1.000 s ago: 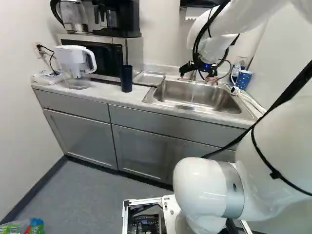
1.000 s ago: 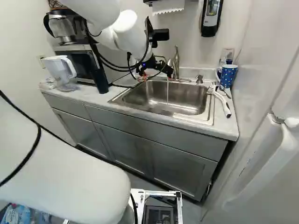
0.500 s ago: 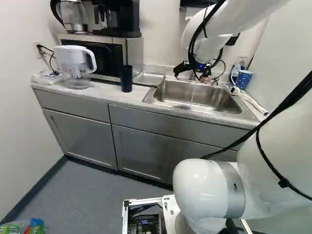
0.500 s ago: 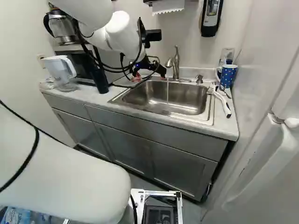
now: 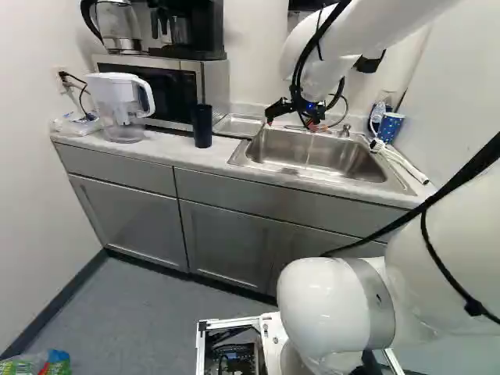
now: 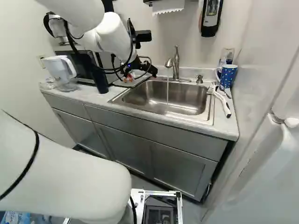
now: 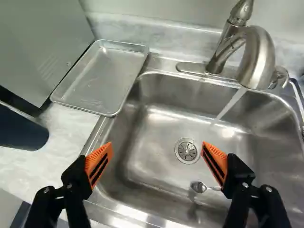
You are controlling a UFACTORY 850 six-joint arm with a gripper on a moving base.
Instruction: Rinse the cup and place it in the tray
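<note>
Black two-finger claw [image 5: 289, 123] spread wide, holding nothing, above steel sink [image 7: 161, 123]. With wall [image 6: 187, 32] as sink's 12 o'clock: tall dark-blue cup [image 5: 202, 126] at 9, shallow metal tray [image 7: 104, 73] at 10, blue white-spotted mug [image 6: 227, 76] at 2.

No text, label, brand, number or sign can be read in the left base, right base or wrist view.
</note>
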